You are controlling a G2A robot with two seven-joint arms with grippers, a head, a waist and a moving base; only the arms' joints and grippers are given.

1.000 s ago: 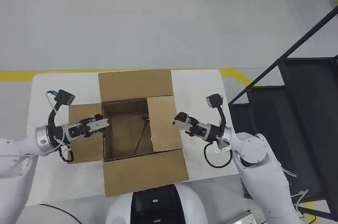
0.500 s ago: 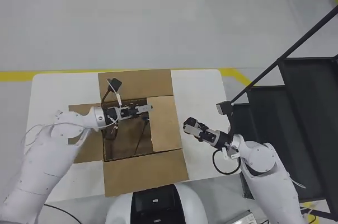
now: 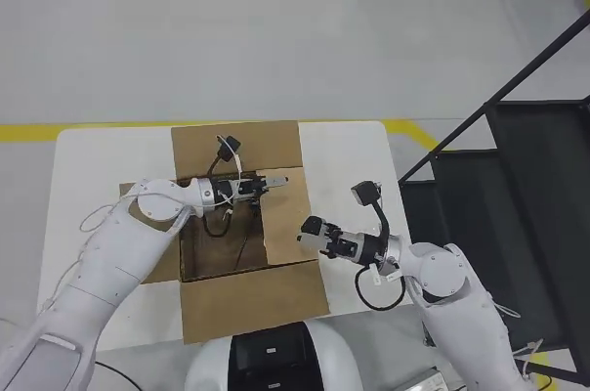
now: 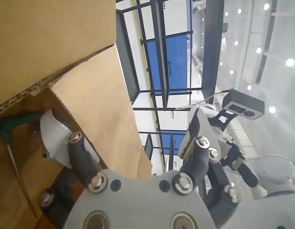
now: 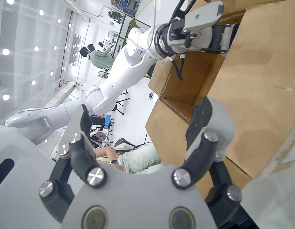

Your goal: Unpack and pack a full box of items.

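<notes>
Tabletop (image 3: 90,166): box flap (image 4: 97,101) inside left gripper (image 4: 122,120) (spread wide).

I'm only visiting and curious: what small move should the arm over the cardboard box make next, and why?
Probably shut the left gripper on the side flap of the cardboard box. Its open fingers straddle the flap's edge, one inside the box and one outside, so a grip would let it fold the flap clear of the green T-handle hex key lying inside.
</notes>
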